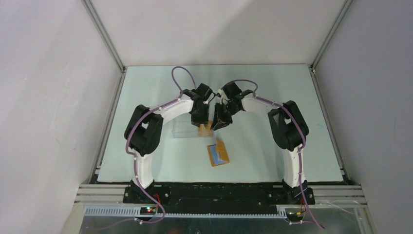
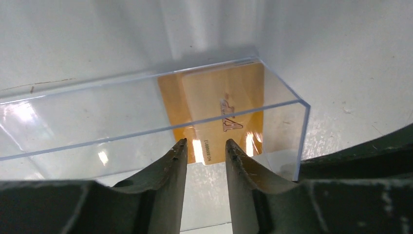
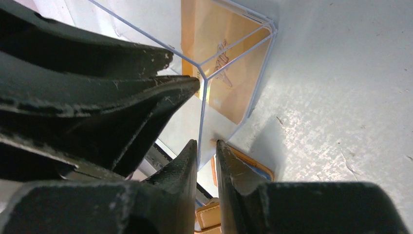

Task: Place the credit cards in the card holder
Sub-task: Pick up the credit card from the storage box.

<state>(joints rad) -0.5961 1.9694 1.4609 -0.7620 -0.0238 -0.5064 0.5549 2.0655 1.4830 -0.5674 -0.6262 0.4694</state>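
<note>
Two tan-orange credit cards (image 2: 214, 102) lie overlapping at the right end of a clear plastic case (image 2: 97, 117), also visible as cards (image 3: 229, 73) and cards (image 1: 205, 129). My left gripper (image 2: 205, 145) is open just short of the case's near wall, nothing between its fingers. My right gripper (image 3: 206, 142) is shut on the case's thin end wall, next to the cards. The card holder (image 1: 218, 154), orange with blue inside, lies open on the table nearer the arm bases; its edge, card holder (image 3: 253, 168), shows beyond the right fingers.
Both grippers meet over the case, left gripper (image 1: 199, 118) and right gripper (image 1: 220, 122) almost touching. The left fingers (image 3: 146, 87) fill the left of the right wrist view. Aluminium rails (image 1: 112, 112) border the pale table.
</note>
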